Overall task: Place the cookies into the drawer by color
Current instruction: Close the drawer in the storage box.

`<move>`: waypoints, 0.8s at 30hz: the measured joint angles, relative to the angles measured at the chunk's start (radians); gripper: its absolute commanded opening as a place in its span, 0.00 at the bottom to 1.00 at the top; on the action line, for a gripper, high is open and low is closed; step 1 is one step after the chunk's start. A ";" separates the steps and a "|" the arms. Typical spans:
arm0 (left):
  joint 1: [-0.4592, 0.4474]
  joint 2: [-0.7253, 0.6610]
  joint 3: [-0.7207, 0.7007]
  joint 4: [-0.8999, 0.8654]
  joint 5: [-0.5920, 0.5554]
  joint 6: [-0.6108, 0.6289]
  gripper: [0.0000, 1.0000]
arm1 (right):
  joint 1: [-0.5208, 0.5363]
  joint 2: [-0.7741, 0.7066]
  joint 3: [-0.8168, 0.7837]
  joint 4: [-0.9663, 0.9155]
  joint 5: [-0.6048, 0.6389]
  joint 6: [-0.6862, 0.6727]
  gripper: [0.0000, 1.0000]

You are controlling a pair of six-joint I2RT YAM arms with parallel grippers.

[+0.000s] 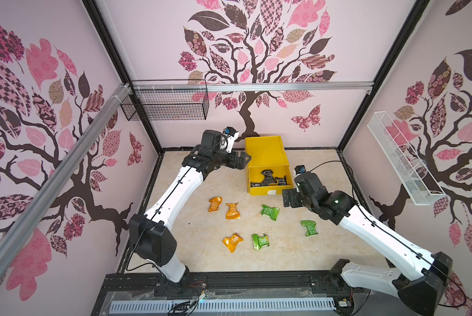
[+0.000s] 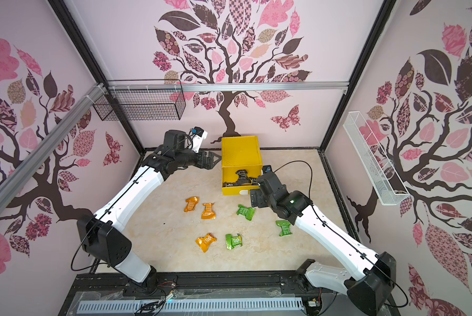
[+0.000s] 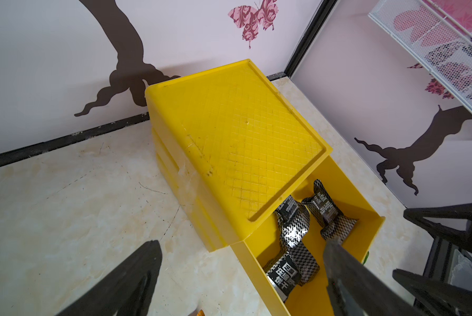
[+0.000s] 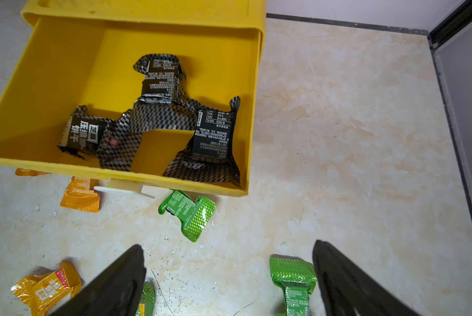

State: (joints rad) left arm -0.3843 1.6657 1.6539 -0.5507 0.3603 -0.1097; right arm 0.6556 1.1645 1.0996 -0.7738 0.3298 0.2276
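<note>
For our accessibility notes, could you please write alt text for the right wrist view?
An open yellow drawer holds three black cookies. Green cookies and orange cookies lie on the pale table in front of it, and the right gripper hangs open and empty above them.

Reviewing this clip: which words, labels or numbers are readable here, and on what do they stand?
"压缩饼干": large white characters on the black cookie packet lying label up in the open drawer.
"芝麻": small box on the same packet, less certain.
Other two black packets: fine print and numbers too small to read.
Green packets, orange packets: print blurred, unreadable.
</note>
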 measured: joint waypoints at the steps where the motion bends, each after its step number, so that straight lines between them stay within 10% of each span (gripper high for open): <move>1: 0.000 0.017 0.014 -0.003 -0.003 -0.003 0.98 | -0.002 0.004 -0.005 0.002 -0.005 0.000 0.99; 24: -0.032 0.338 0.254 -0.087 -0.063 -0.050 0.90 | -0.156 0.132 -0.014 0.082 -0.179 0.022 0.88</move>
State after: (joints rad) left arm -0.4160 2.0033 1.9083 -0.6380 0.2974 -0.1596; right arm 0.4999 1.2968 1.0851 -0.6922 0.1513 0.2497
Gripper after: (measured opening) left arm 0.917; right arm 0.887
